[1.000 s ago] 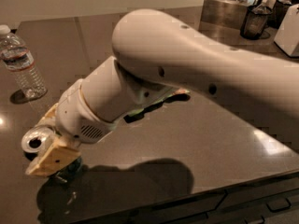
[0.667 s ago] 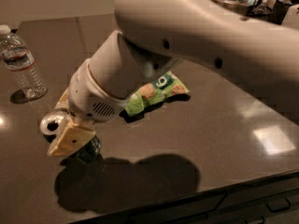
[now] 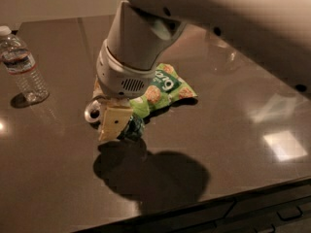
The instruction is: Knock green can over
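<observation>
The green can (image 3: 133,128) is in my gripper (image 3: 112,122), just left of the table's middle. It is tilted on its side, with its silver top (image 3: 92,112) pointing left and a bit of green body showing past the cream finger (image 3: 113,124). The gripper is shut on the can and holds it a little above the dark table (image 3: 233,130); their shadow falls just below and in front. The white arm comes down from the upper right and hides the rest of the can.
A flat green snack bag (image 3: 167,85) lies right behind the gripper, partly under the wrist. A clear water bottle (image 3: 24,69) stands at the far left. The table's front edge runs along the lower right.
The gripper has moved right and toward the table's middle, carrying the can with it. It now hovers in front of the snack bag. The bottle has not moved.
</observation>
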You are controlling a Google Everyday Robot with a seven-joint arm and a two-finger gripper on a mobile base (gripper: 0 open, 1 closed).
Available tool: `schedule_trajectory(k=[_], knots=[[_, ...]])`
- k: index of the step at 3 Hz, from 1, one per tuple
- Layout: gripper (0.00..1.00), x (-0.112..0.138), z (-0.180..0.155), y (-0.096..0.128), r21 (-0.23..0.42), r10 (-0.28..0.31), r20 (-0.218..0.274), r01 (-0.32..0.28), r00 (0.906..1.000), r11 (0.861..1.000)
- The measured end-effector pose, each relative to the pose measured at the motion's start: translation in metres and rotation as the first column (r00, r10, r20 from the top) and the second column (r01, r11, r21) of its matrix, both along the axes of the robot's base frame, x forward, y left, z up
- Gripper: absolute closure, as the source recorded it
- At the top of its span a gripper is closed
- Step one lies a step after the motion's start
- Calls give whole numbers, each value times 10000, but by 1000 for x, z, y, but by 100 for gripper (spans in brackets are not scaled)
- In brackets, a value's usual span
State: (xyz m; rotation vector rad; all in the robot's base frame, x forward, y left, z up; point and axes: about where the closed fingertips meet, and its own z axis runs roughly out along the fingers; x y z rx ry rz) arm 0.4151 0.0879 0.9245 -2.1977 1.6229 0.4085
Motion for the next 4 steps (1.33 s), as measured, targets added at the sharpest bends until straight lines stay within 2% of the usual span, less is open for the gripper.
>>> schedule_trajectory(k=[1,2,3,4], knots=[[100,10,-13,-18,-1470,423,609,-329,9972,9886],[74,12,-33,-27,-2698,839,874,-575,9926,9612],[51,9,-44,-28,-3183,1092,858,-766,9903,9449],[20,1,-58,-29,-3547,1419,596,-1119,9881,9283]])
